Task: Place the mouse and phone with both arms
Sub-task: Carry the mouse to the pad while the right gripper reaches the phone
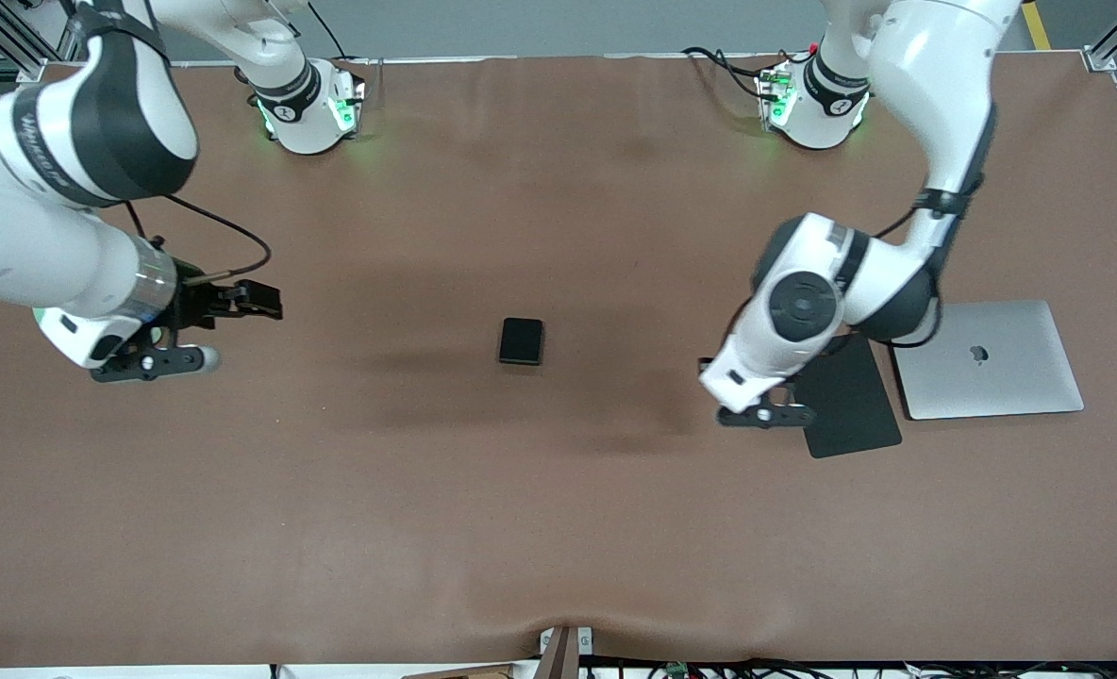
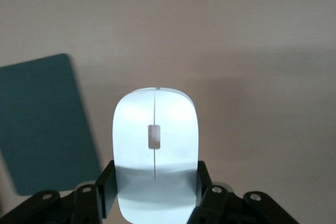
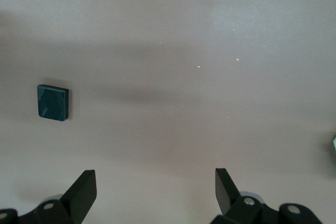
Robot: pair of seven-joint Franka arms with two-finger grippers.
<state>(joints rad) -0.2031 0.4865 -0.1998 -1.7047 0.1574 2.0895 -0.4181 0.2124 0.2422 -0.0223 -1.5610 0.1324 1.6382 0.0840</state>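
The white mouse (image 2: 155,150) sits between the fingers of my left gripper (image 2: 156,182), which press on both its sides. In the front view my left gripper (image 1: 764,413) is well above the table beside the black mouse pad (image 1: 851,401), and the arm hides the mouse. The black phone (image 1: 521,340) lies flat near the middle of the table; it also shows in the right wrist view (image 3: 52,102). My right gripper (image 1: 158,361) hangs open and empty over bare table toward the right arm's end, well apart from the phone (image 3: 156,182).
A closed silver laptop (image 1: 988,358) lies beside the mouse pad toward the left arm's end. The mouse pad also shows in the left wrist view (image 2: 44,121). The brown table (image 1: 558,528) spreads wide around the phone.
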